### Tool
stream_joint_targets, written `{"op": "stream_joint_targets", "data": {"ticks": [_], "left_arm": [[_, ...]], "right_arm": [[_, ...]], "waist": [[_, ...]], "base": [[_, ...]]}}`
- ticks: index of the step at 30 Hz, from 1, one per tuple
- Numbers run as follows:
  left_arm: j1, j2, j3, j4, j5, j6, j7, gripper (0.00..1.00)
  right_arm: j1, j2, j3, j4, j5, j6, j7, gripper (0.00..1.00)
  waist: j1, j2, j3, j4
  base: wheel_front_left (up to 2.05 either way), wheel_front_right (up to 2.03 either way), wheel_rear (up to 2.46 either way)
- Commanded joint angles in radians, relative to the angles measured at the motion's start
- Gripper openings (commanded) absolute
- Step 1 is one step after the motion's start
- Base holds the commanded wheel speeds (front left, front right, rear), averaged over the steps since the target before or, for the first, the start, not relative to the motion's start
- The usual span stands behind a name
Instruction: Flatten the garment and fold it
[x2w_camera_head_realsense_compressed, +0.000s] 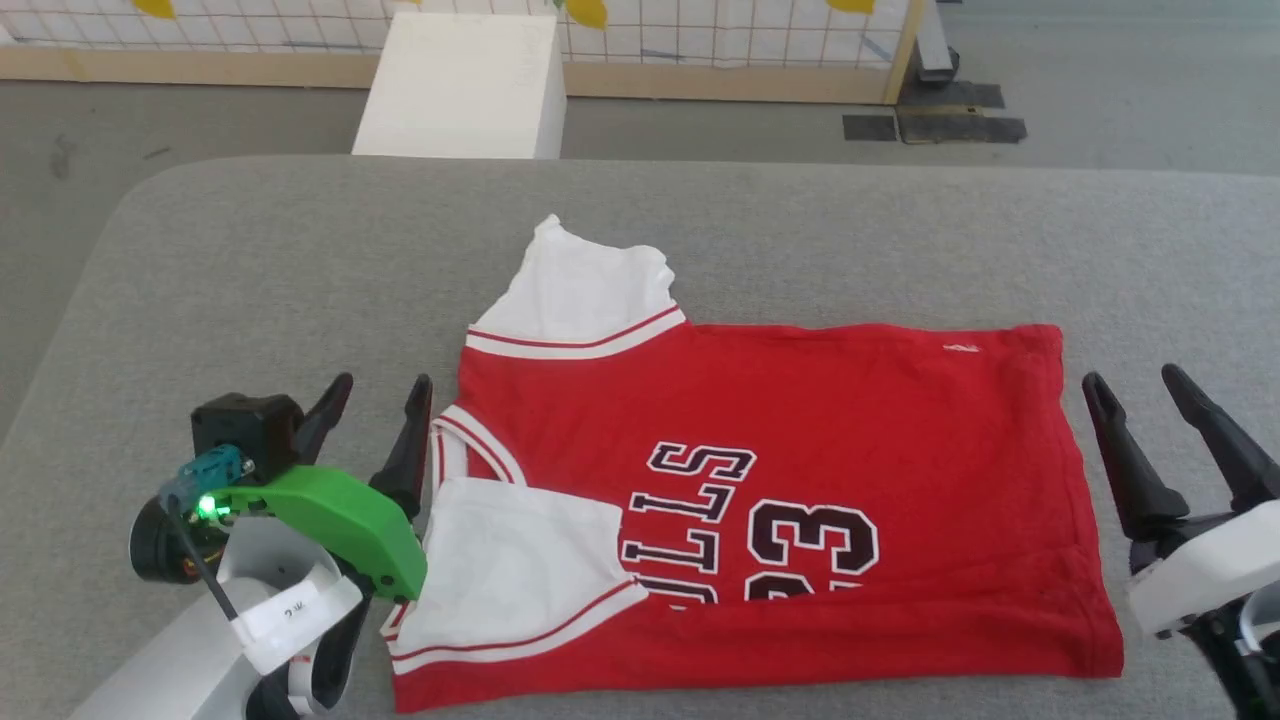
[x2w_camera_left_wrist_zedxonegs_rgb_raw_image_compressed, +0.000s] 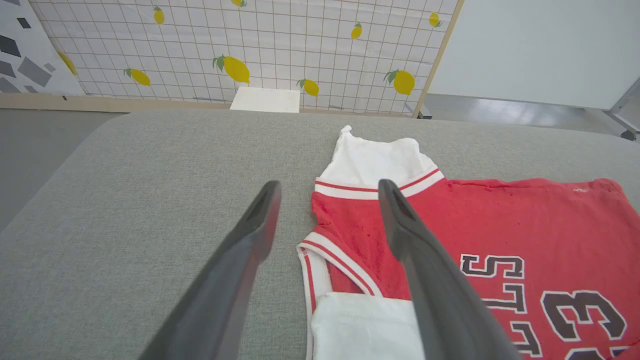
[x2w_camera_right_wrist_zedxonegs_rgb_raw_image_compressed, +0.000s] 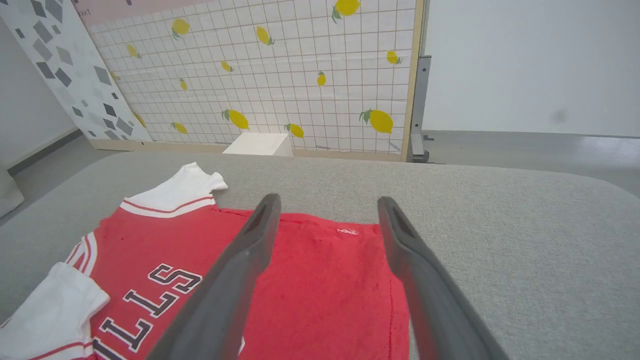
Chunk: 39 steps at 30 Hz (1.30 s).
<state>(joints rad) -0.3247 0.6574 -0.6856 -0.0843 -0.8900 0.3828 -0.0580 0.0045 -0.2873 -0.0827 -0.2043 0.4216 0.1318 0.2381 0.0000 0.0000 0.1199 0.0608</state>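
1. Left gripper (x2w_camera_head_realsense_compressed: 385, 382) is closest, well above the counter, by the neck end of the red jersey (x2w_camera_head_realsense_compressed: 800, 420). Its jaws are wide apart and hold nothing.
2. The right gripper (x2w_camera_head_realsense_compressed: 1130, 375) is at the other end, just beside the hem but not touching it. Its jaws are wide apart too, and empty.
3. The jersey lies sideways in the middle of the grey counter (x2w_camera_head_realsense_compressed: 300, 250). It looks mostly flat. A red band hides the bottom of the letters and the number, so the near long edge looks folded over. The far white sleeve sticks out, and the near one is folded in over the jersey.
4. I think the robot is between grabs. The flattening looks done, and one fold looks made.
5. Next, I guess each gripper must pinch its own end of the far edge and bring it over toward the near side. The far sleeve sticks out and may need tucking in.
6. Both grippers point their fingers away from the robot, across the counter, one at each end of the jersey.
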Motion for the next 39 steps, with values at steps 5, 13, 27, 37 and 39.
{"op": "stream_joint_targets", "data": {"ticks": [5, 13, 27, 37, 39], "left_arm": [[-0.052, 0.005, -0.003, 0.018, 0.026, -0.035, 0.002, 1.0], [-0.233, 0.059, -0.042, 0.084, 0.037, -0.121, 0.19, 1.0], [-0.764, 0.172, -0.082, 0.335, -0.031, -0.395, 0.797, 1.0], [-0.924, 0.208, -0.102, 0.421, -0.096, -0.372, 1.153, 1.0], [-0.937, 0.218, -0.104, 0.426, -0.086, -0.366, 1.164, 1.0]], "right_arm": [[0.01, 0.054, 0.01, -0.001, -0.048, -0.001, -0.144, 1.0], [-0.03, 0.117, 0.03, -0.004, -0.094, -0.001, -0.236, 1.0], [-0.127, 0.17, 0.081, 0.017, -0.104, -0.001, -0.308, 1.0], [-0.16, 0.202, 0.111, 0.059, -0.101, -0.001, -0.351, 1.0], [-0.166, 0.207, 0.116, 0.067, -0.101, -0.001, -0.358, 1.0]], "waist": [[0.0, 0.0, 0.042, -0.046], [0.0, 0.0, 0.155, -0.141], [0.0, 0.0, 0.371, -0.324], [0.0, 0.0, 0.46, -0.389], [0.0, 0.0, 0.473, -0.398]], "base": [[0.0, 0.0, 0.0], [0.0, 0.0, 0.0], [0.0, 0.0, 0.0], [0.0, 0.0, 0.0], [0.0, 0.0, 0.0]]}}
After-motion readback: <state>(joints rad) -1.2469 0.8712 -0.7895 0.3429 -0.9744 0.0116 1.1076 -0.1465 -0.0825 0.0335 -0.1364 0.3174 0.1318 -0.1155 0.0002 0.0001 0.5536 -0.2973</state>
